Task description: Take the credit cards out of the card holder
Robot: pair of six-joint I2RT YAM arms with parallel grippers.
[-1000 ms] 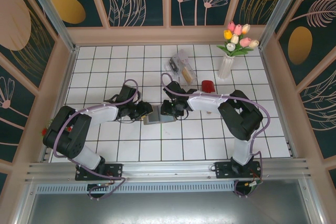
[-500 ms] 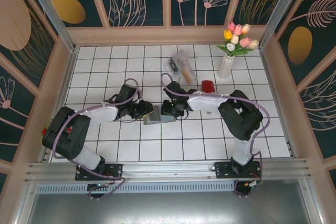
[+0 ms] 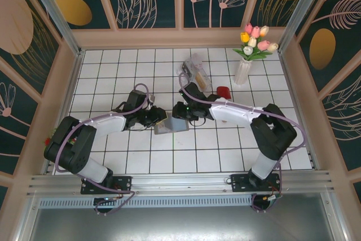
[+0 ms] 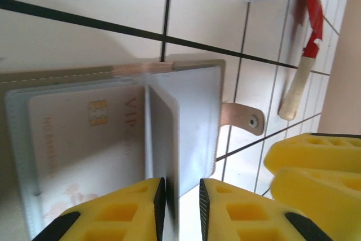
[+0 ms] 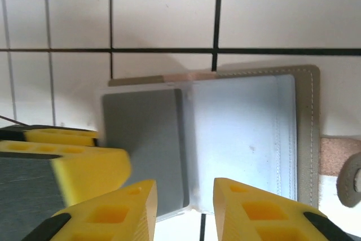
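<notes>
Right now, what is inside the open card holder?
A pale card with a gold chip and VIP lettering lies under clear plastic in the card holder. The raised middle leaf hides what lies behind it.

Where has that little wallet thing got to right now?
In the top view the card holder lies open on the tiled table, mid-floor, between the left hand and the right hand.

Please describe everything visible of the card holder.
The card holder lies open on the tiled table, grey-brown outside with a stitched border, greyish clear sleeves inside. One sleeve holds a pale card with a chip and the word VIP. A tan strap with a snap sticks out sideways. An inner leaf stands up between the fingers of the left gripper; whether they pinch it is unclear. The right gripper hovers over its edge.
</notes>
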